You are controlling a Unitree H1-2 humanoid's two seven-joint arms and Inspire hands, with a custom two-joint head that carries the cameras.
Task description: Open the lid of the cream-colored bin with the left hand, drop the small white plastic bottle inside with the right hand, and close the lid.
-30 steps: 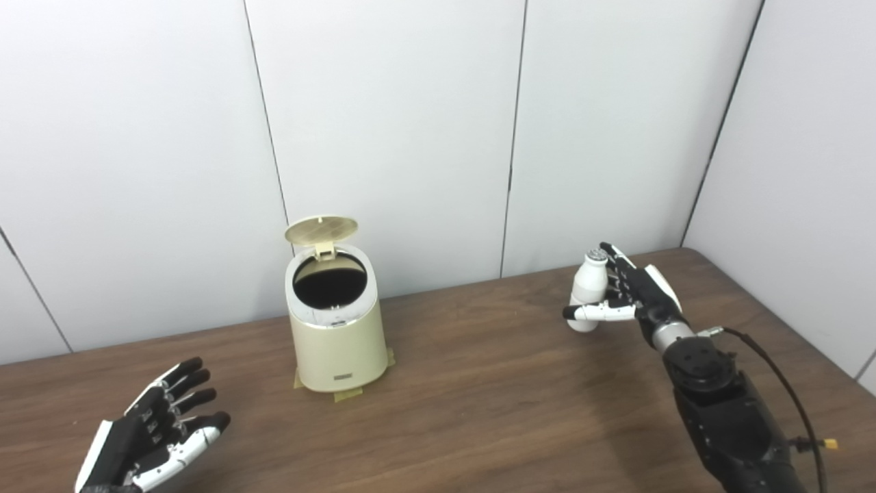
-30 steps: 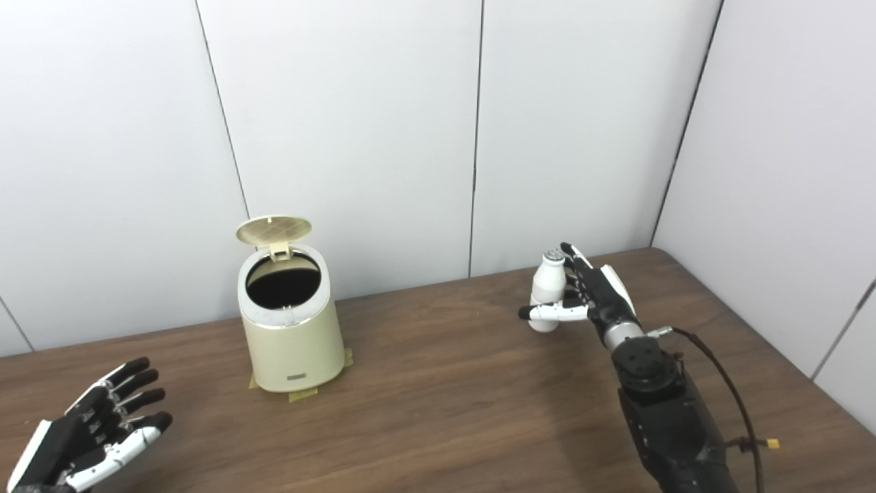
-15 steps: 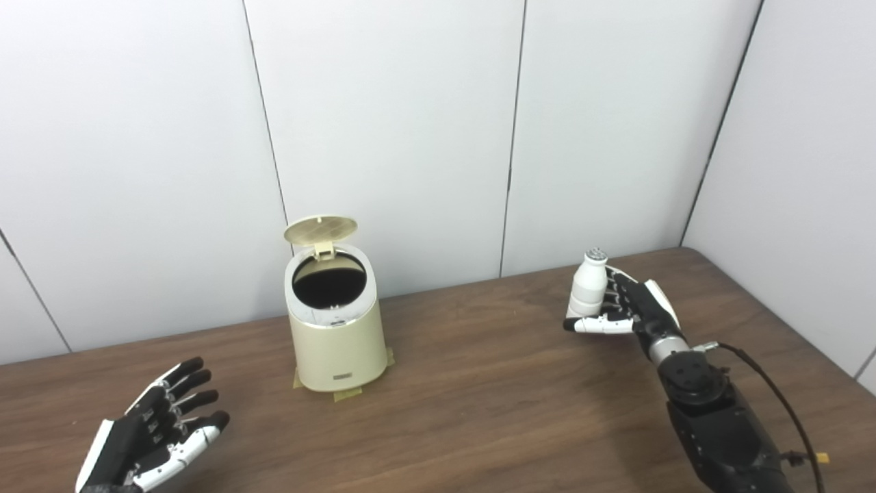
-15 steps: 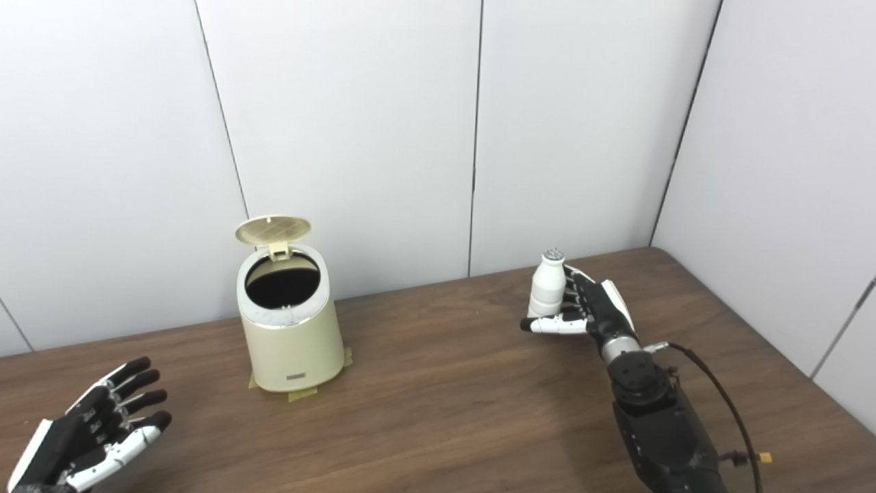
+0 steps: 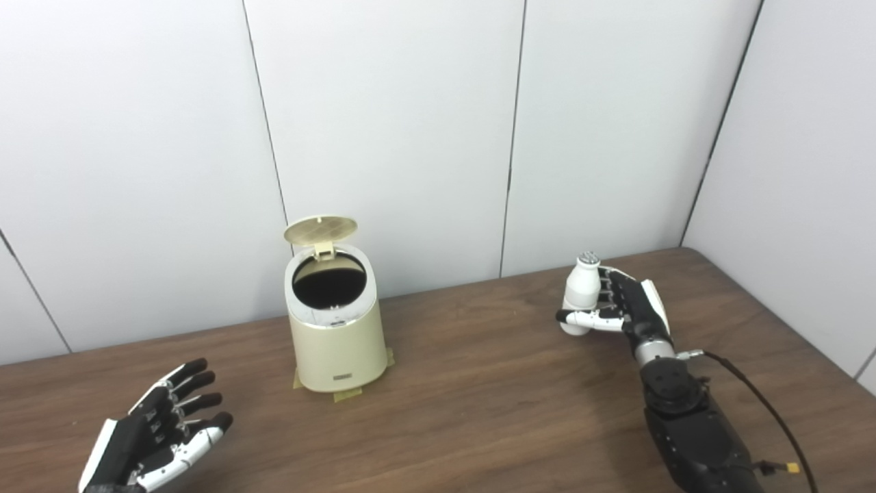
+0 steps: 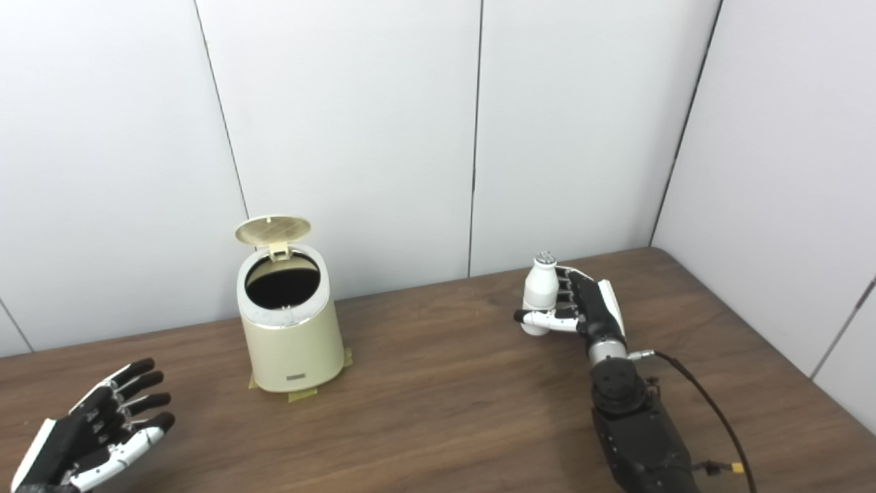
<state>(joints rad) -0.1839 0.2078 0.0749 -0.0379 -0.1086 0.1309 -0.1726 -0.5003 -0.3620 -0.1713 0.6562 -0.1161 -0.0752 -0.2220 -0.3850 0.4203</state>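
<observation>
You see the cream-colored, slightly tapered plastic bin standing upright on the dark wood-grain bench, toward the bench's back edge and left of its middle. Its round hinged lid is already swung up and tilted back behind the opening, so you look straight into the dark interior. Small strips of tan tape show at the foot of the bin, against the bench top.

Your right robot hand, black with white trim, is grasping the small white plastic bottle with the ribbed cap. The thumb crosses the front of the bottle low down and the fingers wrap its far side. The bottle is roughly upright, leaning a little, and stands on the bench surface near the back right corner, well apart from the bin. The black forearm rises from the bench's front edge on the right, with a thin black cable looping beside it.

Your left robot hand is released: it holds nothing, palm turned partly upward, fingers spread apart. It sits low near the front left corner of the bench, well clear of the bin and its lid.

White wall panels with dark seams close off the bench's back and right edges.
</observation>
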